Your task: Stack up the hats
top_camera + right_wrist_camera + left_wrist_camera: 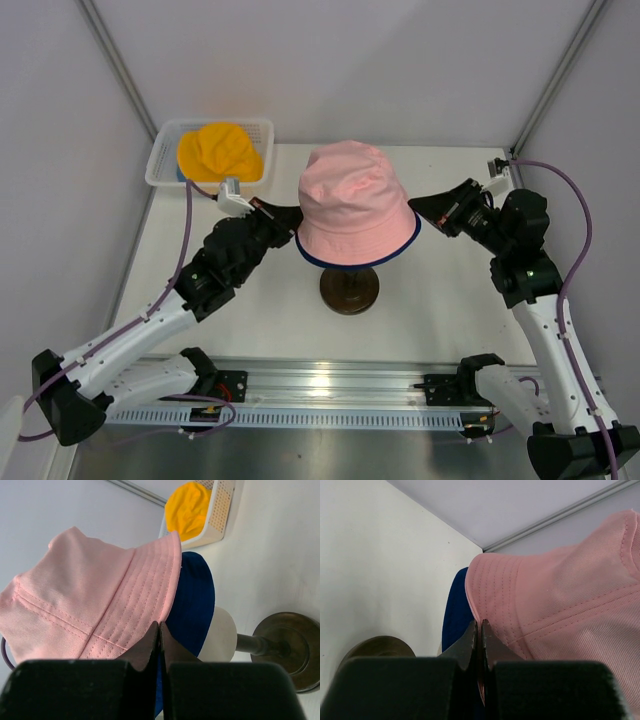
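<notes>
A pink hat (355, 200) sits over a dark blue hat (333, 263), whose brim shows just below it, on the mannequin head. My left gripper (296, 222) is shut on the pink hat's left brim, and pink fabric (560, 595) shows between its tips (480, 625), with the dark blue hat (455, 615) behind. My right gripper (415, 210) is shut on the right brim (90, 595), tips (159, 626) closed over the dark blue hat (192, 600). A yellow-orange hat (218, 150) lies in the basket. The light blue hat is hidden but for a sliver under it.
The white mesh basket (160, 160) stands at the back left corner and also shows in the right wrist view (220, 510). The cream mannequin head (222, 635) rests on a dark round stand (349, 290) at mid table. White enclosure walls stand on three sides.
</notes>
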Motion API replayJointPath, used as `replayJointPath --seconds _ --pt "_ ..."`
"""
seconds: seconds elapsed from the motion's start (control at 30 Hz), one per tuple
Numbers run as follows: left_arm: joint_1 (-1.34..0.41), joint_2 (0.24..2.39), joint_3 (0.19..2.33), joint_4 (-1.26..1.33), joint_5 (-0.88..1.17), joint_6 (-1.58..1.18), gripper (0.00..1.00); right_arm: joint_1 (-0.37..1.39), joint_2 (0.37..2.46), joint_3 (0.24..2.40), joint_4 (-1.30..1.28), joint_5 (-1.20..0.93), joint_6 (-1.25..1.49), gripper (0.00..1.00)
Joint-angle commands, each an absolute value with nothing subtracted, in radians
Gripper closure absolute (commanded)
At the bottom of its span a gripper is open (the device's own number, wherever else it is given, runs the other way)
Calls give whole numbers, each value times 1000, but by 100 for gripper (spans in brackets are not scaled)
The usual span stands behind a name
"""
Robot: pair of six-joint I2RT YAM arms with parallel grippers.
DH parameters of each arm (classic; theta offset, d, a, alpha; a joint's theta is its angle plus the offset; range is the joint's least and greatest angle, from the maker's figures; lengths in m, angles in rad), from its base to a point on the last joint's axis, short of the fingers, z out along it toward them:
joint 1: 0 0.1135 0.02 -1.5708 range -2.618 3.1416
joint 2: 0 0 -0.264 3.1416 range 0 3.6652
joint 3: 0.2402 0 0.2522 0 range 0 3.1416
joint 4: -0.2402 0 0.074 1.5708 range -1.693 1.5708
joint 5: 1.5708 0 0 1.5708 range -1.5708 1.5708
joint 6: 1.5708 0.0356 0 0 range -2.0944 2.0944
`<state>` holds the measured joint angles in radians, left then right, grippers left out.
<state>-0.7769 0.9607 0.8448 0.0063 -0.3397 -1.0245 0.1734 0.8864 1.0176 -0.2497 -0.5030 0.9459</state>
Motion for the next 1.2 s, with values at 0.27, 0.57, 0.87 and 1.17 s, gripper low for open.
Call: replayJointPath --seconds 0.27,0.57,0.87,1.17 --pt "-827 974 773 -181 -364 -943 99 172 908 1025 -285 -463 847 100" --pt "-838 942 712 -209 -364 -968 99 172 1005 1114 -236 -443 802 100" --pt "-903 965 676 -141 -445 -885 99 172 1014 1091 -255 -434 761 100" --pt "-913 905 715 -173 -531 -867 84 170 1098 1218 -296 -514 687 95"
